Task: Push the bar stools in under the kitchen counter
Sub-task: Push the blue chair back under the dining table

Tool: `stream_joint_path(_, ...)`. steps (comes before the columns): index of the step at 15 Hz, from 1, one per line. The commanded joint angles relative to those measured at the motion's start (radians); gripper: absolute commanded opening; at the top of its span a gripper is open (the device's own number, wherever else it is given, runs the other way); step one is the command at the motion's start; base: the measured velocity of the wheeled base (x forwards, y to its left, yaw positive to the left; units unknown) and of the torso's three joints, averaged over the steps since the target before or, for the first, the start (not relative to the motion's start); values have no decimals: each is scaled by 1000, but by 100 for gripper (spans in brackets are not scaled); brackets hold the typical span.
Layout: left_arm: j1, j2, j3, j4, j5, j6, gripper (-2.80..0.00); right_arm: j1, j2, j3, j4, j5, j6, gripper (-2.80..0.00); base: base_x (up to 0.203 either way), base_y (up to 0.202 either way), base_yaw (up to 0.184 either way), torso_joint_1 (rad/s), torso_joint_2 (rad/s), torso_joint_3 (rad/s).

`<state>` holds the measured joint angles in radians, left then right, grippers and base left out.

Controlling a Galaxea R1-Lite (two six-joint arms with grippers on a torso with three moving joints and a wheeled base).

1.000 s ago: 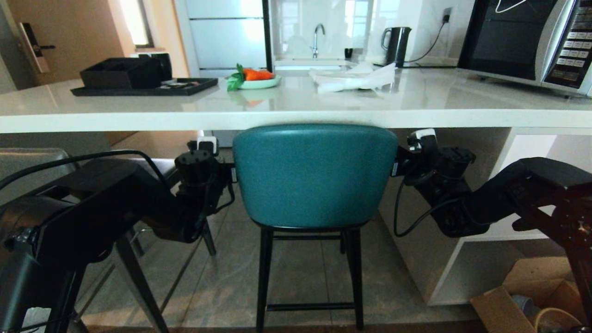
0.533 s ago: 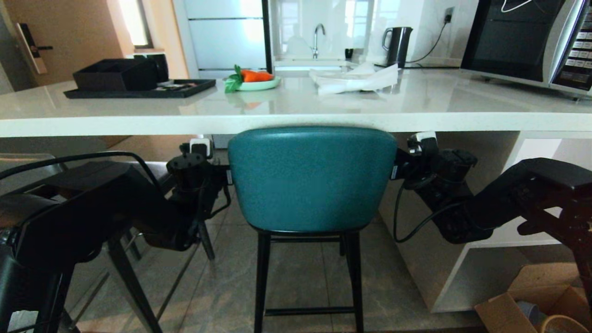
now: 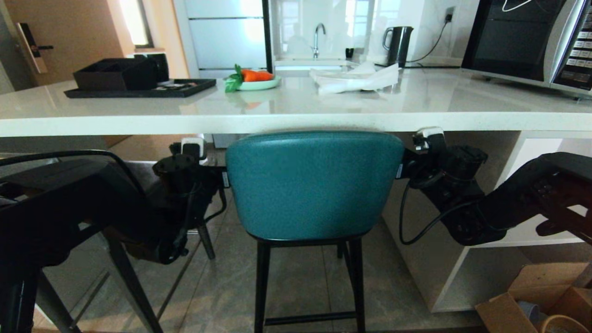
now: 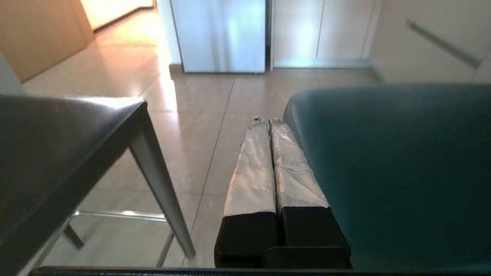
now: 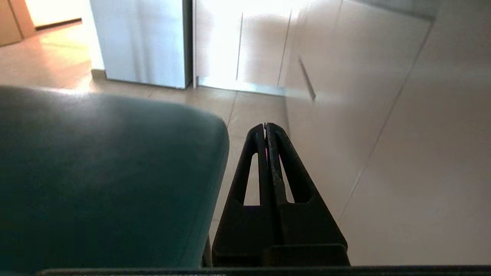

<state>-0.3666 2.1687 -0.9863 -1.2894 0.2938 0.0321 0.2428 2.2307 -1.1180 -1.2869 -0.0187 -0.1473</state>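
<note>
Flanking the teal stool (image 3: 314, 185) under the glossy white counter (image 3: 296, 121), both end effectors (image 4: 267, 126) (image 5: 265, 128) are pinched closed, empty.

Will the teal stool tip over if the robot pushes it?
Possibly: the teal stool is tall on thin legs, and both shut grippers, left and right, sit high beside its back. Its nearly straight legs probably help it slide on the smooth floor.

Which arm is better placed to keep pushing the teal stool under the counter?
Neither clearly: the left gripper and right gripper, both shut, flank the teal stool at matching height, under the counter edge. The left sits closer to the grey stool.
</note>
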Motion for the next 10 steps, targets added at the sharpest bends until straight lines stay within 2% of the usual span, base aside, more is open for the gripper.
stream_joint_path(1,-72,12,-46,11,4,1,-280,21,-35,14,-14,-4,-1,-280,0,0,0,0,0,0)
stream_joint_path(3,-59,21,-56,19,4,0,-280,21,-53,40,-14,-4,-1,-280,0,0,0,0,0,0)
stream_joint_path(7,-17,-1,24,-9,3,-3,-280,-24,-71,71,-15,-3,2,-280,0,0,0,0,0,0)
stream_joint_path(10,-11,11,20,-27,4,-1,-280,-26,-65,77,-24,-11,-1,-280,0,0,0,0,0,0)
